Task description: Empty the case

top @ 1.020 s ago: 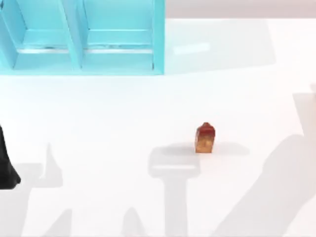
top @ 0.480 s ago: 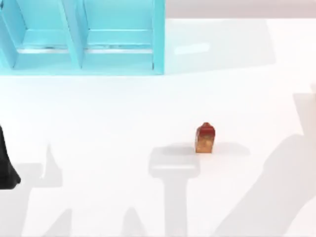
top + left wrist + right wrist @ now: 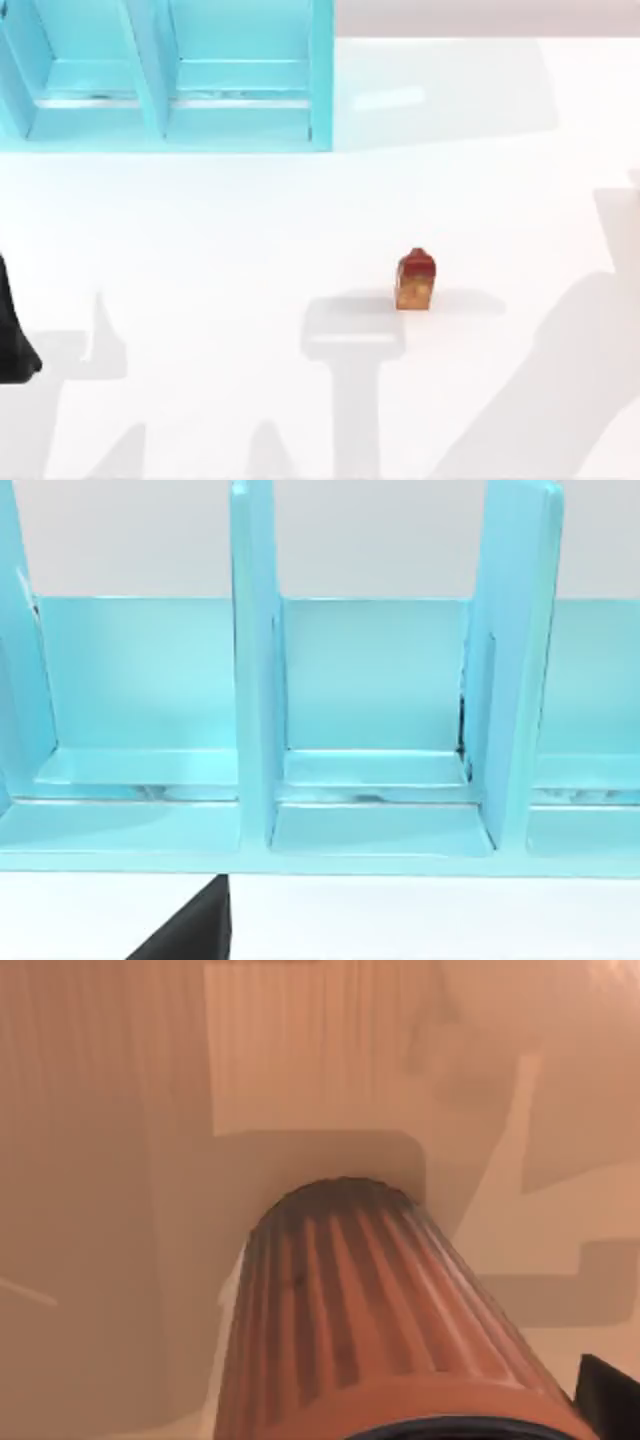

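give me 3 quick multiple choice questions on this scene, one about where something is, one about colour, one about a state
1. Where does the small carton stand in the top view?
A. inside the case
B. on the open table, right of centre
C. on top of the case

2. What colour is the case?
A. turquoise blue
B. yellow
C. black

3. What state are the case compartments in the left wrist view?
A. packed with cartons
B. closed by doors
C. open, nothing lying in them

Answers:
1. B, the carton stands upright on the white table, apart from the case.
2. A, its dividers and shelf are all turquoise.
3. C, the shelves seen there are bare.

A ribbed cup sits close under the right wrist camera.
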### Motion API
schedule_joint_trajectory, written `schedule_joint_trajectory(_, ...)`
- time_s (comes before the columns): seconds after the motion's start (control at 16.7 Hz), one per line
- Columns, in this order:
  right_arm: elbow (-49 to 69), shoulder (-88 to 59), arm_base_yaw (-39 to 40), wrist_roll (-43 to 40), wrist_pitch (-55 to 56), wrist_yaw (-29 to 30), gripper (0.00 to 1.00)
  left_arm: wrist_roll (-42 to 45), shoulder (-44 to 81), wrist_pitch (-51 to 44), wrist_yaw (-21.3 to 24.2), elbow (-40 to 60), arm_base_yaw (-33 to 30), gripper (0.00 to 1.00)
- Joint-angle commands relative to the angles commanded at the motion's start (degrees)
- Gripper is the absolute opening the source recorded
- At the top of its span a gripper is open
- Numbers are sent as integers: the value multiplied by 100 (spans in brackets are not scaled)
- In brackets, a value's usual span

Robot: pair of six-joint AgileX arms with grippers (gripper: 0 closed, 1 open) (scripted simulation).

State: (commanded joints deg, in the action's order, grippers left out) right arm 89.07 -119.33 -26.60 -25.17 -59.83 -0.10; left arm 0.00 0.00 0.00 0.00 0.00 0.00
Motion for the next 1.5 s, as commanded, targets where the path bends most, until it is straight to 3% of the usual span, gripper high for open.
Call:
schedule_joint_trajectory(0.66,92,-2,-8,17,-91,-9,0,0,0,0,0,0,0,100)
schedule_joint_trajectory(1.2,2410,60,-41,-11,-2510,-4,0,0,0,0,0,0,0,100)
schedule_joint_trajectory(1.5,2822,106,-26,-20,-2925,-4,0,0,0,0,0,0,0,100)
